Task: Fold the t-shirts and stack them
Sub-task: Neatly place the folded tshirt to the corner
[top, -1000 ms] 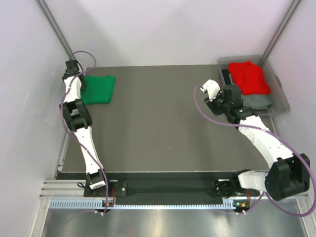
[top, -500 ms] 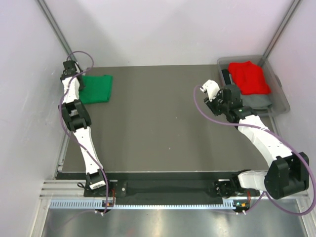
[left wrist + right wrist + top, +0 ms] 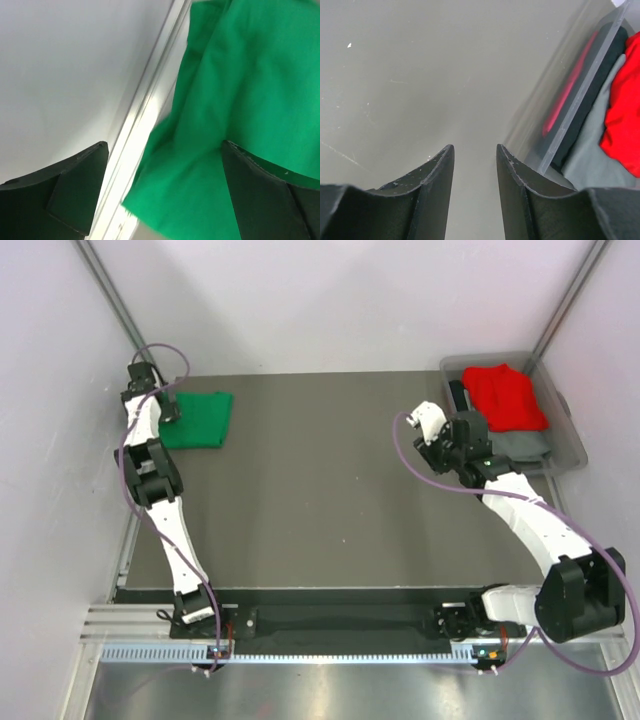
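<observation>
The green t-shirt (image 3: pixel 203 420) lies folded in the table's far left corner. My left gripper (image 3: pixel 166 406) hovers over its left edge, jaws wide open. The left wrist view shows the green t-shirt (image 3: pixel 240 90) loose between and below the spread fingers of the left gripper (image 3: pixel 165 144), touching neither. The red t-shirt (image 3: pixel 505 395) sits bunched in the clear bin (image 3: pixel 572 445) at the far right. My right gripper (image 3: pixel 447 440) hangs above the table just left of the bin. In the right wrist view this gripper (image 3: pixel 475 147) is open and holds nothing, with the red t-shirt (image 3: pixel 625 120) to its right.
A grey cloth (image 3: pixel 522 445) lies under the red t-shirt in the bin, and a black item (image 3: pixel 458 395) stands along the bin's left wall. A metal frame rail (image 3: pixel 145 100) and the white wall border the table beside the green t-shirt.
The left gripper has gone from shut to wide open and let go of the green t-shirt, whose edge settled slightly to the right. The right arm has hardly moved.
</observation>
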Tool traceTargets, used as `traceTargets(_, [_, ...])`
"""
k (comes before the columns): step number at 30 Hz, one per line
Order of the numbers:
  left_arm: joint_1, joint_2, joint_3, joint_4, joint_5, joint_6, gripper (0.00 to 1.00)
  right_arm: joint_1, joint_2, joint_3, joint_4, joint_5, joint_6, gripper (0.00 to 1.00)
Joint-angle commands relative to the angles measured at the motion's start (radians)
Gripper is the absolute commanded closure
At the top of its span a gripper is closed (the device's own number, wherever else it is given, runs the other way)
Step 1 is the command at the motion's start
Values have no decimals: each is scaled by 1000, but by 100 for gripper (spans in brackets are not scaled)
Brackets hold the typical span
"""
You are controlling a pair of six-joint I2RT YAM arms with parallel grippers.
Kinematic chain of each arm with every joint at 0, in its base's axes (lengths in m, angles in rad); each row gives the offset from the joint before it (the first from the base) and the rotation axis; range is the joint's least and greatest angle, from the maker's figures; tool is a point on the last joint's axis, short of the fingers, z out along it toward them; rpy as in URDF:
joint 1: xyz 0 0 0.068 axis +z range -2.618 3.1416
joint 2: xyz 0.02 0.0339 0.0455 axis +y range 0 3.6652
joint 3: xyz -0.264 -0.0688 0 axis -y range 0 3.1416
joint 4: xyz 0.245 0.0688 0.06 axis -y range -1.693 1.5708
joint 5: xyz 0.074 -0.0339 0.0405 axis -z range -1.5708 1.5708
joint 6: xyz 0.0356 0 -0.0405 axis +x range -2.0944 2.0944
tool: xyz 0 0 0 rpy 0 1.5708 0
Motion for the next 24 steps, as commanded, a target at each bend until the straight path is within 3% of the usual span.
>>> traceTargets(1, [-9, -183, -126, 79, 2, -11, 1, -19, -74, 19, 29, -5, 10, 60])
traceTargets(9, [-124, -490, -568, 323, -22, 110, 1, -19, -219, -29, 37, -7, 18, 53])
traceTargets(14, [-205, -628, -729, 256, -1, 150, 2, -18, -282, -46, -11, -31, 16, 53])
traceTargets(17, [-199, -706, -829, 173, 83, 129, 17, -18, -339, -72, -34, -54, 18, 53])
traceTargets(20, [-179, -776, -921, 106, 160, 127, 56, -19, -371, -107, -29, -60, 22, 53])
traceTargets(22, [-161, -801, -1005, 95, 197, 128, 91, -19, -393, -128, -18, -65, 23, 52])
traceTargets(24, [-136, -820, -1059, 95, 212, 148, 100, -18, -397, -136, -15, -70, 24, 52])
